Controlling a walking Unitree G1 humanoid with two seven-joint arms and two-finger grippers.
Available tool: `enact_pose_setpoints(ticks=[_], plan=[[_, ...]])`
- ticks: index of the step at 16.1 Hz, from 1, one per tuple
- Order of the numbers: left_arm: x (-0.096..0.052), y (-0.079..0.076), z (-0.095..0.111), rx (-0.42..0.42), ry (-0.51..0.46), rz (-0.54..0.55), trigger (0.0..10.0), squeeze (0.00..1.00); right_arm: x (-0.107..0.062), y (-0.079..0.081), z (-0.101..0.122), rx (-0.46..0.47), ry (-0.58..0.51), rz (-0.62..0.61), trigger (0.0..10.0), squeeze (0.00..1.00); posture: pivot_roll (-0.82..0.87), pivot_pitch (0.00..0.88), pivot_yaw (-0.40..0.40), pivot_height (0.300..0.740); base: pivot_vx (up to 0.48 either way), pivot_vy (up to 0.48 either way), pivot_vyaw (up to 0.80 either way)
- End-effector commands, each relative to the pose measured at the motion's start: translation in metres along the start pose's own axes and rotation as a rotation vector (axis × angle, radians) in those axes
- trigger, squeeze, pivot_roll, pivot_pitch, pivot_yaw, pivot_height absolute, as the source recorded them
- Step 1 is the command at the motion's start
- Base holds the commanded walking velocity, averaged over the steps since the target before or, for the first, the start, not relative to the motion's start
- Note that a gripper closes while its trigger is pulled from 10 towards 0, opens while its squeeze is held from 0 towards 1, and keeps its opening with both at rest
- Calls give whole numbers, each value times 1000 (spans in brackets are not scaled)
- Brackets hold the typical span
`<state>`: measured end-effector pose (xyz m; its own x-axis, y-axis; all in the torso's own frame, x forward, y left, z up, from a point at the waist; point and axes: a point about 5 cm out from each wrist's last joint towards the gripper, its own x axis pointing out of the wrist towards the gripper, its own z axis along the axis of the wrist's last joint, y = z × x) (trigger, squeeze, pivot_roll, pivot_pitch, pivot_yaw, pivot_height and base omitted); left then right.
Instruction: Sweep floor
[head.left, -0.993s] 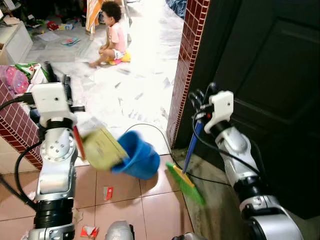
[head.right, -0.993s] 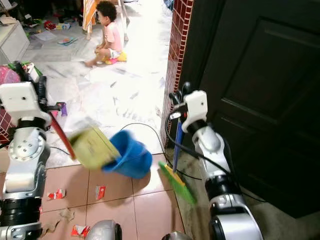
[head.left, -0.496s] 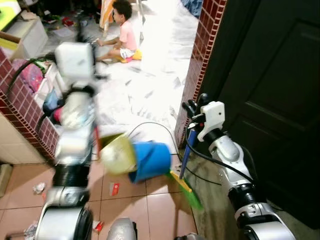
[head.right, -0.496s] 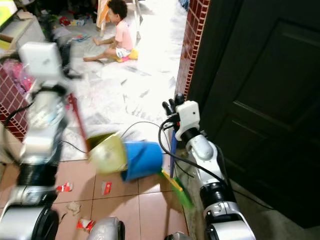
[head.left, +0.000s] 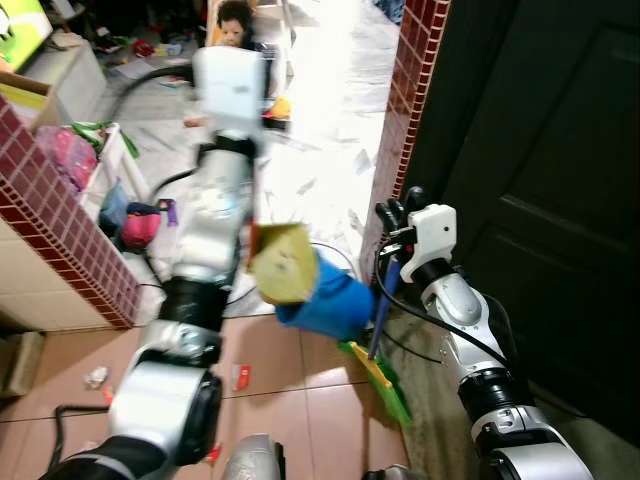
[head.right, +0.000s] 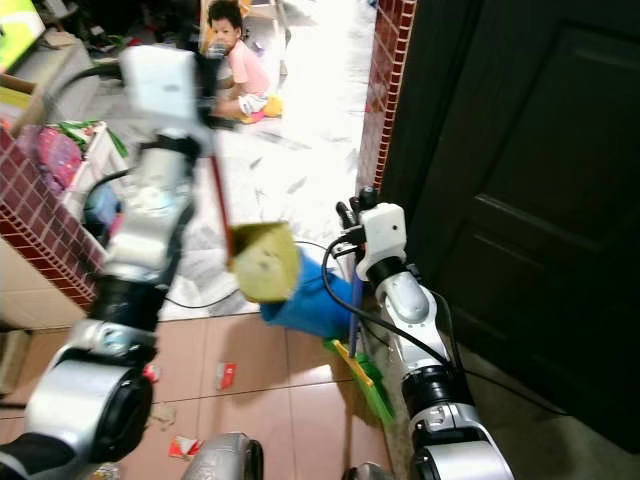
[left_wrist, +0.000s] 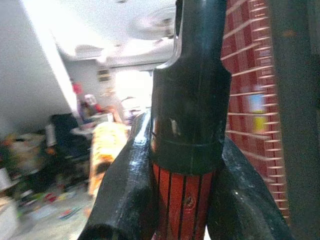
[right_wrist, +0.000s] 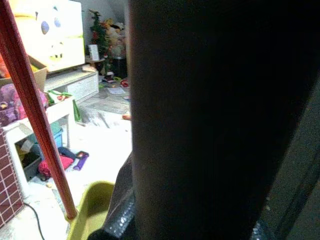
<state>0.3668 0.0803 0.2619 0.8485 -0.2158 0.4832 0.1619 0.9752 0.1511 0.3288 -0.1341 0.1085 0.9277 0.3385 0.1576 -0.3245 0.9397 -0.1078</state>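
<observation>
Broom (head.left: 380, 355) stands just inside the doorway, its blue handle upright between the right gripper (head.left: 392, 216) fingers and its green bristle head resting on the tiled floor (head.left: 300, 400) below them, beside the dark door (head.left: 540, 200). The right fingers are clamped on the top of that handle, close to the corner of the red brick pillar (head.left: 405, 120). The left gripper (left_wrist: 187, 165) is raised higher, its black fingers (left_wrist: 125, 190) closed on a red-striped handle with a black sleeve above the grip; this is the long red handle (head.right: 218, 200) of a yellow-green dustpan (head.right: 265, 262), which hangs below the left fingers with its mouth turned toward the camera. Behind the dustpan, lower than both sets of fingers, a blue bucket (head.left: 330, 303) lies tipped on its side on the floor, touching or nearly touching the broom handle. Scraps of litter (head.right: 226, 375) lie on the pink tiles below the dustpan, and a black cable (head.left: 335, 250) loops across the floor near the bucket. Farther off, beyond the left fingers, a child (head.right: 236, 65) sits on the pale floor of the next room, and a low brick wall (head.left: 60, 230) with a shelf of coloured things stands to the left.
</observation>
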Motion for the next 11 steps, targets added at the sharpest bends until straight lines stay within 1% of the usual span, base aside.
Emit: enact_pose_setpoints(ticks=[1, 3, 5, 6, 7, 8, 9, 10, 11], plan=[[9, -12, 21, -29, -103, -53, 10000, 0, 4, -5, 6, -19, -29, -20, 10000, 0, 39, 0, 75, 740, 0, 0, 0], [11, -32, 26, -72, -116, -120, 10000, 0, 4, -8, 3, -40, -2, -46, 10000, 0, 41, 0, 81, 740, 0, 0, 0], [10, -46, 28, -95, -126, -177, 10000, 0, 5, -11, -1, -57, 45, -65, 10000, 0, 44, 0, 81, 740, 0, 0, 0], [11, -51, 28, -100, -133, -200, 10000, 0, 6, -12, 0, -71, 51, -61, 10000, 0, 44, 0, 81, 740, 0, 0, 0], [10, -56, 24, -103, -122, -228, 10000, 0, 8, -14, -1, -105, 83, -52, 10000, 0, 35, 0, 79, 740, 0, 0, 0], [10, -58, 23, -105, -118, -236, 10000, 0, 9, -15, -1, -107, 88, -50, 10000, 0, 35, 0, 79, 740, 0, 0, 0], [10, -59, 23, -91, -124, -247, 10000, 0, 8, -18, -3, -136, 108, -41, 10000, 0, 27, 0, 75, 740, 0, 0, 0], [12, -56, 28, -84, -147, -240, 10000, 0, 6, -21, -4, -135, 114, -50, 10000, 0, 27, 0, 72, 740, 0, 0, 0], [16, -49, 39, -67, -186, -229, 10000, 0, 4, -23, -7, -129, 132, -52, 10000, 0, 26, 0, 72, 740, 0, 0, 0]])
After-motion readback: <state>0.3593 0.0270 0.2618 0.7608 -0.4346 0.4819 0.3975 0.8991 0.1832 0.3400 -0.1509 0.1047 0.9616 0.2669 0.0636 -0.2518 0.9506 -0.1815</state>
